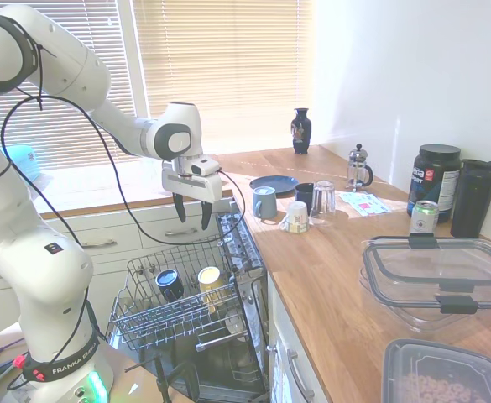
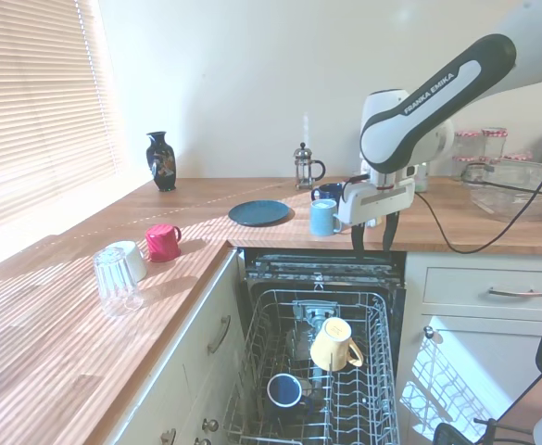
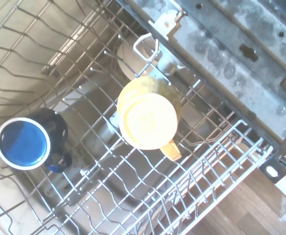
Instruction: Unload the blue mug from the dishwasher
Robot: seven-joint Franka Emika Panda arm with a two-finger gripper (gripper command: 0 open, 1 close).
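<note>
While your gripper (image 1: 192, 213) hung above the back of the pulled-out rack (image 1: 144, 323), its two dark fingers pointed down with a clear gap between them and held nothing. The blue mug (image 1: 169, 285) sat upside down in the rack, mouth down, well below the gripper and apart from it. In the first exterior view it lay at about 7 o'clock from the gripper; in the second exterior view the same mug (image 2: 283, 390) lay at about 7 o'clock as well, toward the near end of the rack (image 2: 382, 389). A cream-yellow cup (image 1: 211, 280) stood just beside the mug, at its 3 o'clock in the first exterior view, upside down on the tines. From the wrist view you had the mug (image 3: 28, 142) at 9 o'clock of the cup (image 3: 147, 117), the two apart, with the mug's pale foot ring and blue underside facing the camera. The dishwasher (image 1: 245, 252) stood open under the wooden counter (image 1: 329, 269). On that counter a paler grey-blue mug (image 1: 264, 202) stood near a dark blue plate (image 1: 273, 184).
</note>
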